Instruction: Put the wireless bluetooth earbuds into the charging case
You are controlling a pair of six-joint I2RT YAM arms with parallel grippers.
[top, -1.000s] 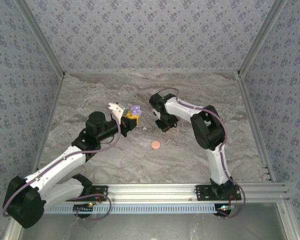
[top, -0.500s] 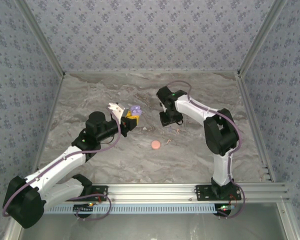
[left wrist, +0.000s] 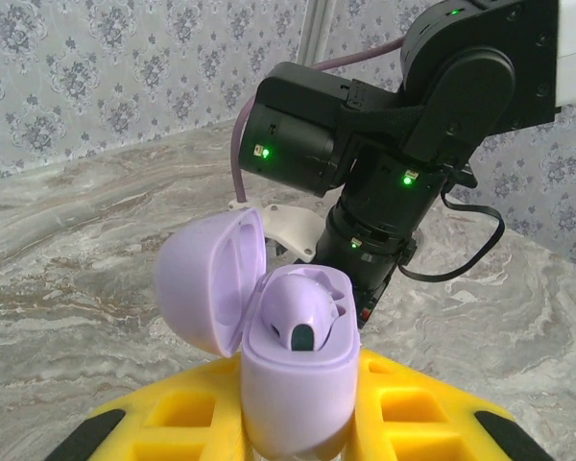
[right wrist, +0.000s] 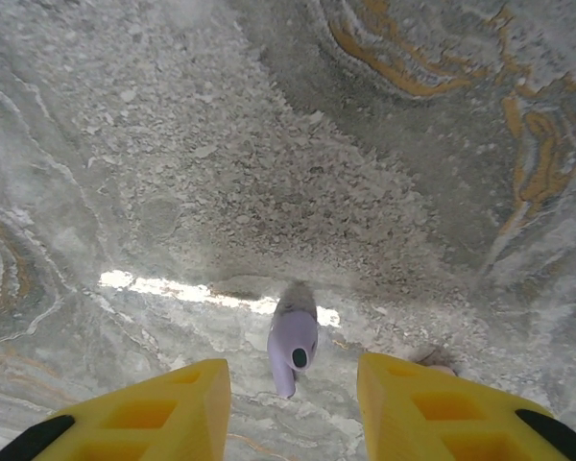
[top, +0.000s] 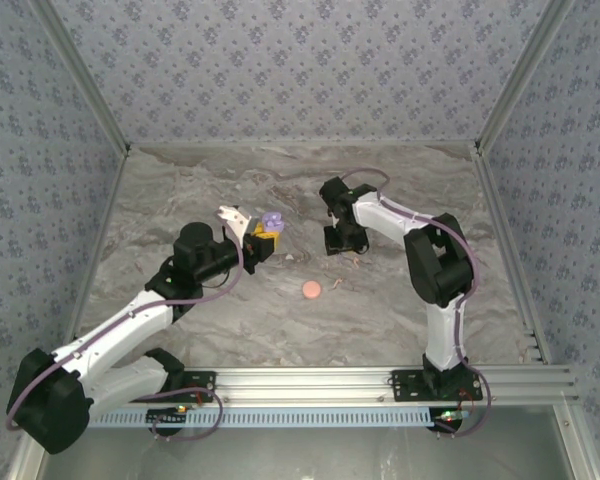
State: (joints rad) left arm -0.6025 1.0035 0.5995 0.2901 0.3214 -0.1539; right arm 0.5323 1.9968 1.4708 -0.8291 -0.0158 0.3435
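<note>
The left gripper (top: 264, 240) was clamped on the glossy, egg-shaped lavender charging case (left wrist: 298, 384), which was hinged open with one smooth lavender earbud (left wrist: 302, 312) seated inside. The right gripper (right wrist: 293, 399) stood parted and empty over a second lavender earbud (right wrist: 293, 344) lying on the veined marble table (right wrist: 221, 144). An orange-pink round disc (top: 311, 290) lay nearby.

**Charging case** (left wrist: 293, 384): lavender, glossy and rounded. It stands upright, clamped low on its body in my left gripper (left wrist: 298, 427). Its domed lid (left wrist: 206, 283) is swung open to the left.

**Seated earbud** (left wrist: 302, 305): lavender, resting in the case's well, with a dark oval spot facing outward.

**Loose earbud** (right wrist: 292, 341): lavender, with the same dark oval spot. It lies on the marble table (right wrist: 269, 144), between the parted fingers (right wrist: 163, 408) of my right gripper (right wrist: 293, 384) and touching neither.
</note>
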